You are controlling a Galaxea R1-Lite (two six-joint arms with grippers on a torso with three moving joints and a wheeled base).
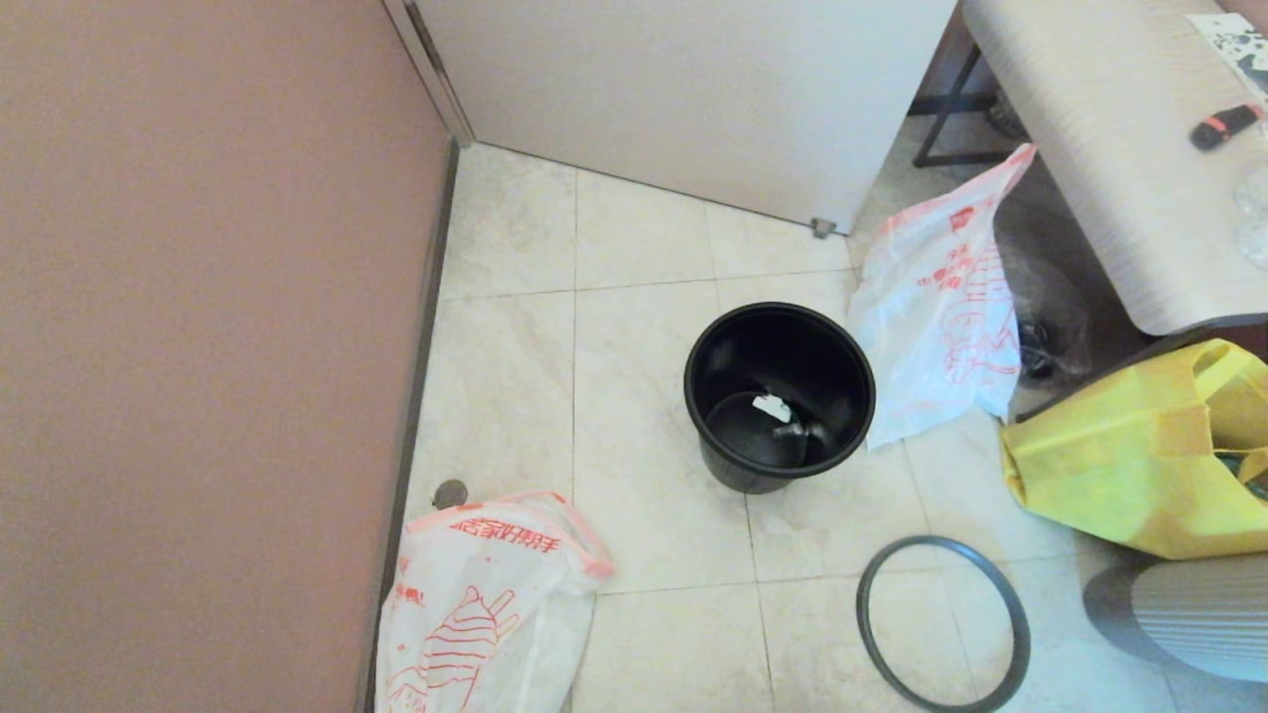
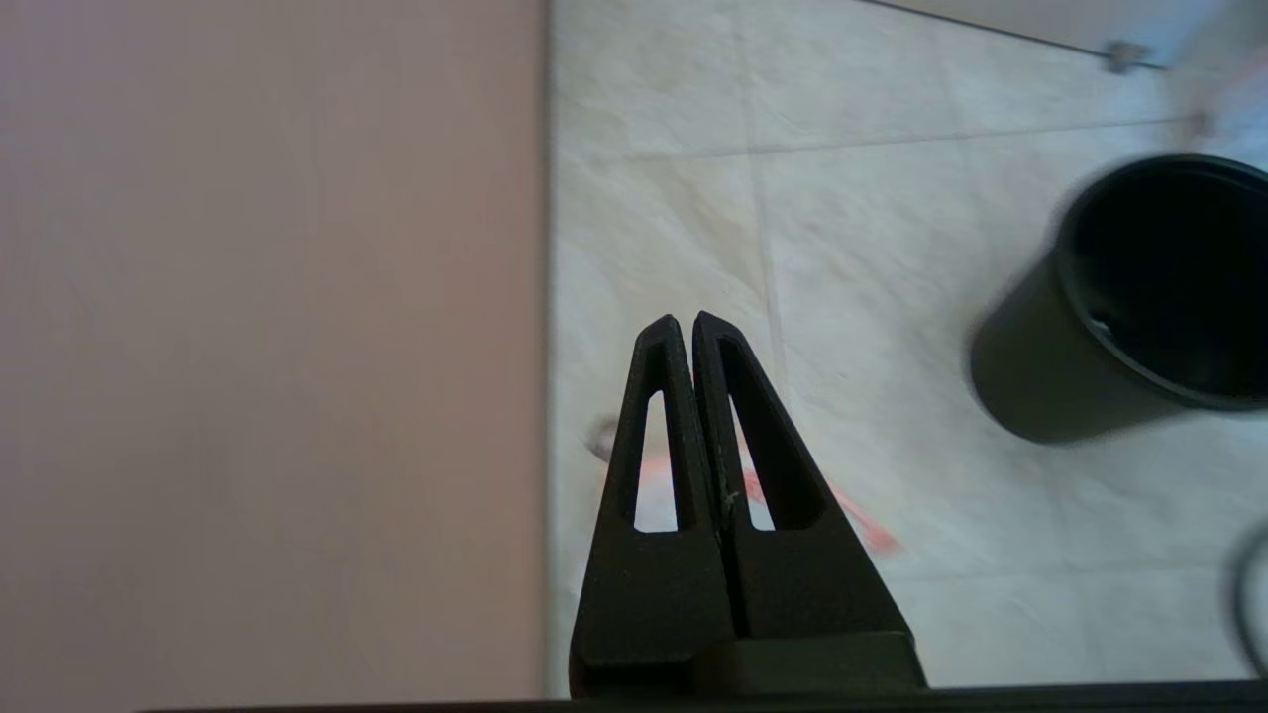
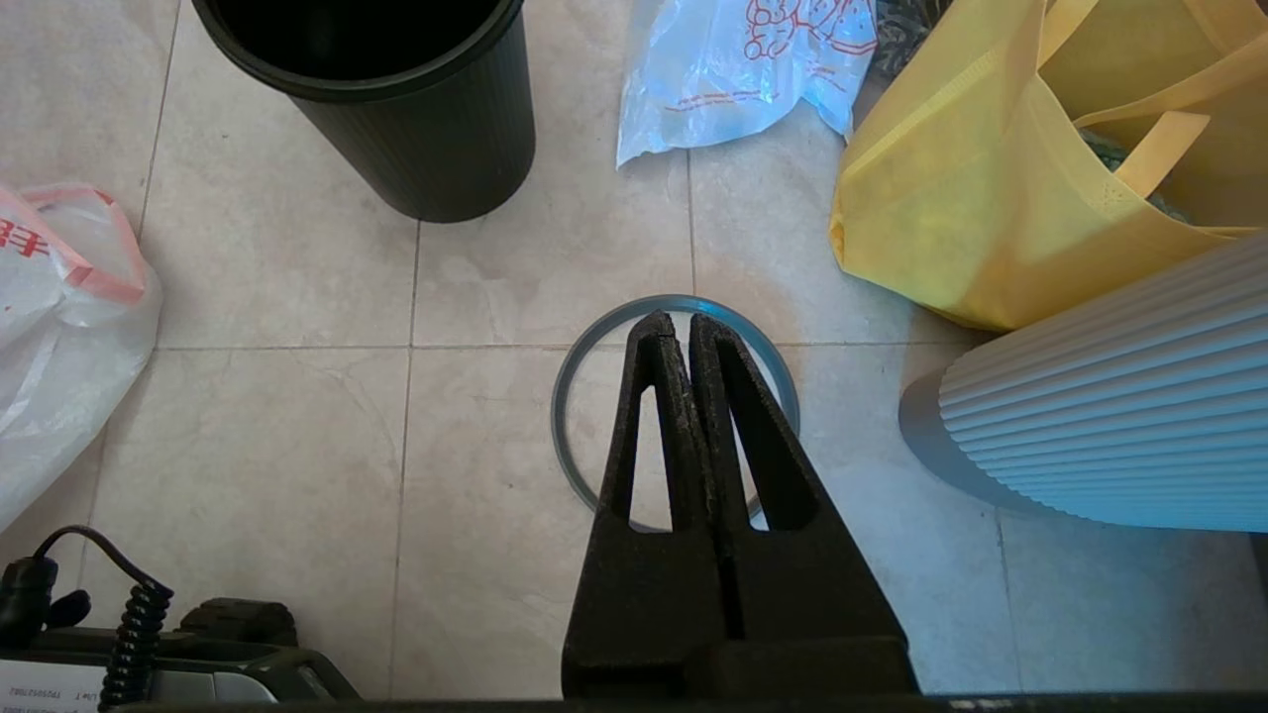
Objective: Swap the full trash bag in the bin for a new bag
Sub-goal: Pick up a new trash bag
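Note:
The black bin (image 1: 778,396) stands upright on the tiled floor, holding a white scrap and a small shiny grey thing. Its grey hoop (image 1: 933,541) lies flat on the floor to its near right. The full trash bag (image 1: 475,614), printed red with a pink rim, sits by the wall at the near left. The new bag (image 1: 941,307) hangs limp against the table edge, right of the bin. Neither gripper shows in the head view. My left gripper (image 2: 686,319) is shut and empty above the full bag's pink rim (image 2: 852,523). My right gripper (image 3: 677,319) is shut and empty over the hoop (image 3: 558,411).
A pink wall (image 1: 198,347) runs down the left and a white door (image 1: 693,89) closes the back. A big yellow bag (image 1: 1119,465) and a white ribbed object (image 1: 1199,614) crowd the right, under a table (image 1: 1109,119).

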